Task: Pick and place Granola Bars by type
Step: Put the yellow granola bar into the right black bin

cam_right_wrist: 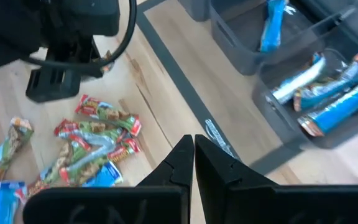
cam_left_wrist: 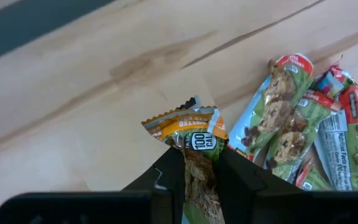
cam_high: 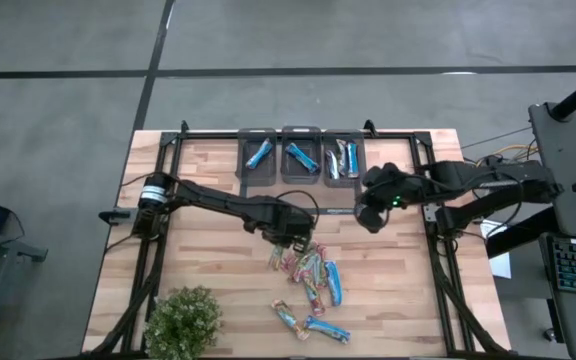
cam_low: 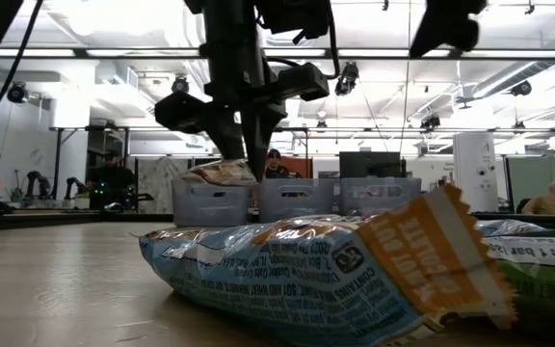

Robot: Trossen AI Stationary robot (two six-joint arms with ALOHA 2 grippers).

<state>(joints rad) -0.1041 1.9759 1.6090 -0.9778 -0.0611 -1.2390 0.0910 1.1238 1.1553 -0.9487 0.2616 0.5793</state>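
Observation:
A pile of granola bars (cam_high: 311, 270), green/red and blue, lies on the wooden table in front of its middle, and two more (cam_high: 308, 322) lie nearer the front edge. My left gripper (cam_high: 290, 235) hangs just left of the pile's far end, shut on a green bar with an orange end (cam_left_wrist: 194, 132). The same bar (cam_low: 222, 172) shows in the low view, above the table top. My right gripper (cam_high: 370, 216) hovers shut and empty near the right bin (cam_high: 343, 158). Three grey bins at the far edge hold blue bars (cam_right_wrist: 328, 93). My left gripper pinches the bar between its two fingers (cam_left_wrist: 169, 177) on the green part (cam_left_wrist: 199, 163) just behind the orange end. The fingers come from above, pointing steeply down. The orange end sticks out past the fingertips, and the bar is lifted clear of the table.
A leafy green plant (cam_high: 181, 320) stands at the near left corner. A blue bar (cam_low: 306, 280) lies close in front of the low camera. The black frame rails (cam_high: 148, 260) run along both table sides. Bare wood lies left of the pile.

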